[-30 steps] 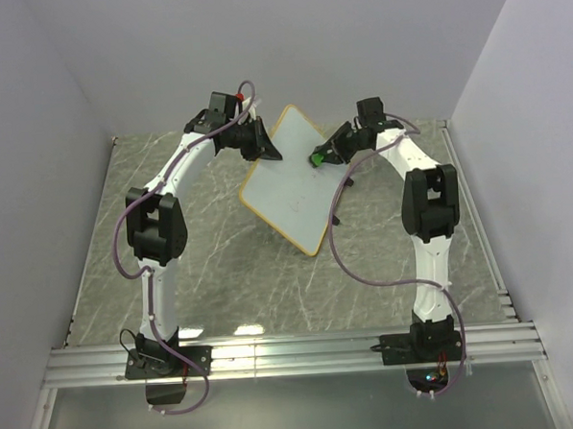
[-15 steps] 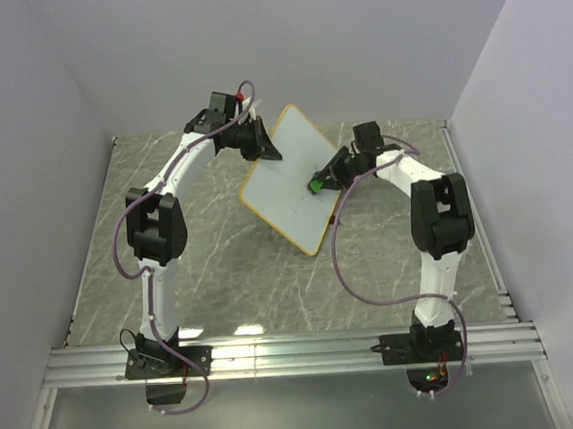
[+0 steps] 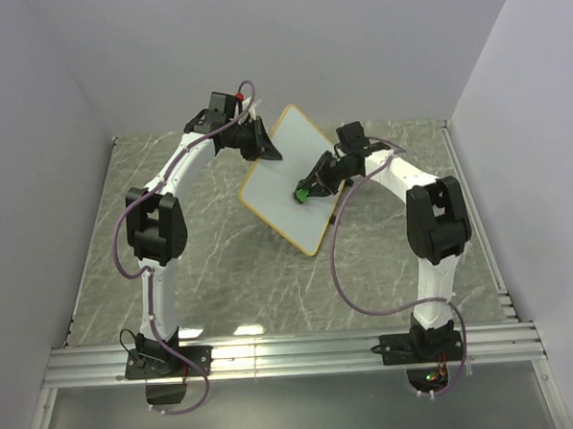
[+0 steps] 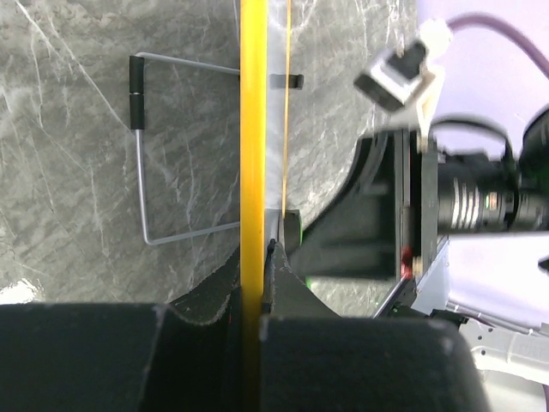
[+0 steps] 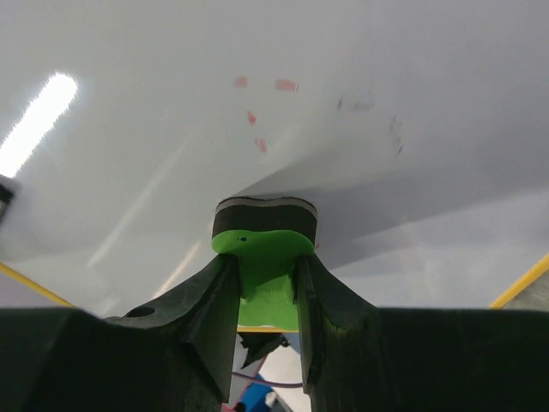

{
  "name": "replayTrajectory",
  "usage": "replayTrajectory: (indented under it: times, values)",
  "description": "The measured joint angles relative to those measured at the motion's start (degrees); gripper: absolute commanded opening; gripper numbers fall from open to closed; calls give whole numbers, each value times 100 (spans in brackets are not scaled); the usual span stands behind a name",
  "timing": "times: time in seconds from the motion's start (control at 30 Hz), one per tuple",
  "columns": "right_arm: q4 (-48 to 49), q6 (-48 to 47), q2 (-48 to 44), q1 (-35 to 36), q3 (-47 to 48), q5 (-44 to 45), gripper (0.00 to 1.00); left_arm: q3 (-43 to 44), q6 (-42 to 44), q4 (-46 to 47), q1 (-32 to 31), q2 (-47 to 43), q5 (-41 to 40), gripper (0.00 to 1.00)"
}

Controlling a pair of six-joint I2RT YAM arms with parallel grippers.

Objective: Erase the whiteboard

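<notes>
From above, the whiteboard [image 3: 280, 176] is tilted over the marble table [image 3: 212, 266]. The left gripper [image 3: 267, 150] is clamped on the board's upper-left edge, and the right gripper [image 3: 309, 187] pinches a green eraser [image 3: 305, 191] against its face.

Left wrist: the gripper is closed tight on the board's yellow rim [image 4: 252, 129], with a wire stand [image 4: 141, 172] left of the rim.

Right wrist: the eraser's black pad touches the board, with faint red marks [image 5: 257, 120] just above it.

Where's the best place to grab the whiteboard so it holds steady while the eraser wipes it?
Pinch its left edge, coming edge-on from the left, one finger on each face. The whiteboard is thin, flat and tilted up, so only an edge fits the jaws, and that leaves the face free for the eraser. The left gripper grips it so.
</notes>
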Motion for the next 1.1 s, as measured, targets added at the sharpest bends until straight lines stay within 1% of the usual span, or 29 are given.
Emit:
replayTrajectory:
  times: [0.13, 0.3, 0.43, 0.5, 0.6, 0.7, 0.77, 0.87, 1.0, 1.1]
  values:
    - [-229, -39, 369, -308, 525, -35, 0, -7, -9, 9, 0, -4, 2, 0]
    - [-564, -101, 1143, -761, 1626, 96, 0, -116, -52, 70, 0, -68, -13, 0]
    - [-702, -92, 1561, -920, 2337, 308, 0, -234, -87, 131, -4, -146, -52, 0]
    - [-748, -59, 1661, -933, 2524, 369, 0, -271, -94, 144, -4, -168, -70, 0]
    - [-758, -35, 1676, -933, 2553, 415, 0, -282, -96, 146, -4, -175, -76, 0]
    - [-459, 2, 1502, -929, 2184, 437, 0, -280, -98, 142, -7, -175, -76, 0]
    - [-118, -20, 1220, -892, 1631, 525, 0, -278, -96, 133, -11, -175, -68, 0]
    - [107, -90, 765, -734, 855, 610, 0, -271, -85, 94, -13, -184, -70, 0]
    - [413, -173, 31, -273, -144, 688, 0, -264, -59, 63, -4, -184, -72, 0]
    - [623, -153, -503, 208, -828, 708, 0, -267, -11, 39, 0, -184, -35, 0]
